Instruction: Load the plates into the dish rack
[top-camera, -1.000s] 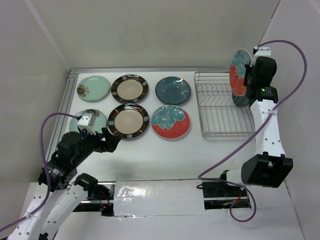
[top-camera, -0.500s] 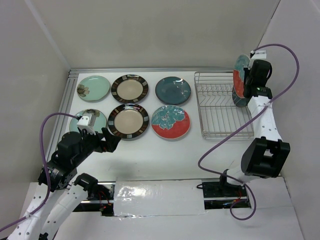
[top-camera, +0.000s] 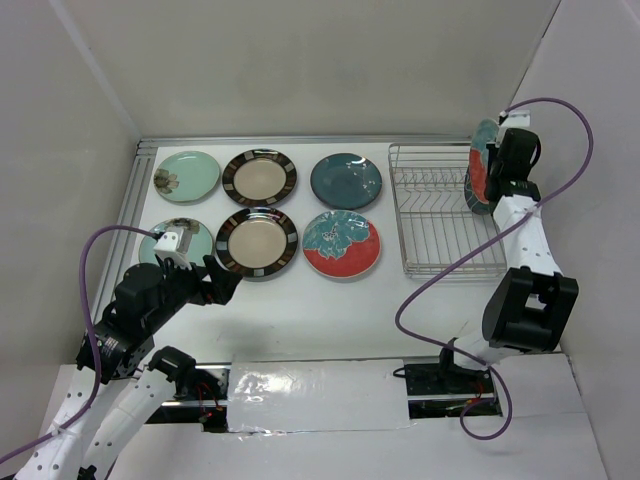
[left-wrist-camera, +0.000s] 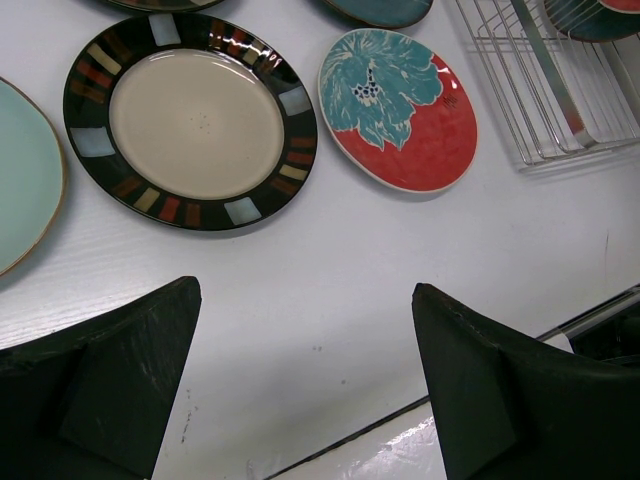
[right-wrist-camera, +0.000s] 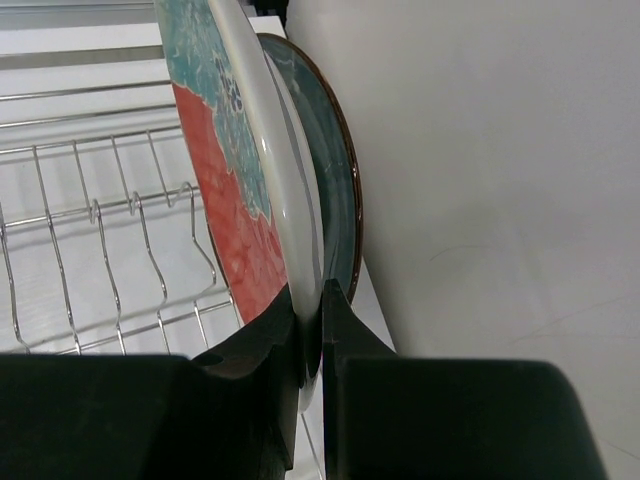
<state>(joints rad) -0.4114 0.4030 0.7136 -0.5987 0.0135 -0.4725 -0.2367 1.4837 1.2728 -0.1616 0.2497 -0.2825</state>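
Three pale walls (top-camera: 330, 60) are seen closing in a white table (top-camera: 330, 310), which is edged at the left and back by a metal rail (top-camera: 270, 140). A strip of crinkled silver film (top-camera: 310, 385) is laid along the near edge, between the arm bases. A purple cable is looped from each arm.

Six plates are laid flat on the table in two rows of three. At the back are the back mint plate (top-camera: 186, 175), the back striped plate (top-camera: 259, 177) and the flat teal plate (top-camera: 346, 180). In front are the front mint plate (top-camera: 197, 238), partly hidden by the left arm, the front striped plate (left-wrist-camera: 195, 120) and the flat red plate (left-wrist-camera: 398, 108). The rack (top-camera: 430, 215) is set to their right, near the right wall.

The left gripper (left-wrist-camera: 305, 300) is held above bare table just on the near side of the front striped plate, with its fingers spread wide and nothing between them.

The right gripper (right-wrist-camera: 311, 300) is clamped on the upper rim of the held plate (right-wrist-camera: 215, 180), a red-and-teal one kept upright on edge at the rack's right end. Just beside it, between it and the right wall, the racked teal plate (right-wrist-camera: 335, 190) is stood on edge. Whether the two touch cannot be told, nor whether the held plate is seated between the tines.
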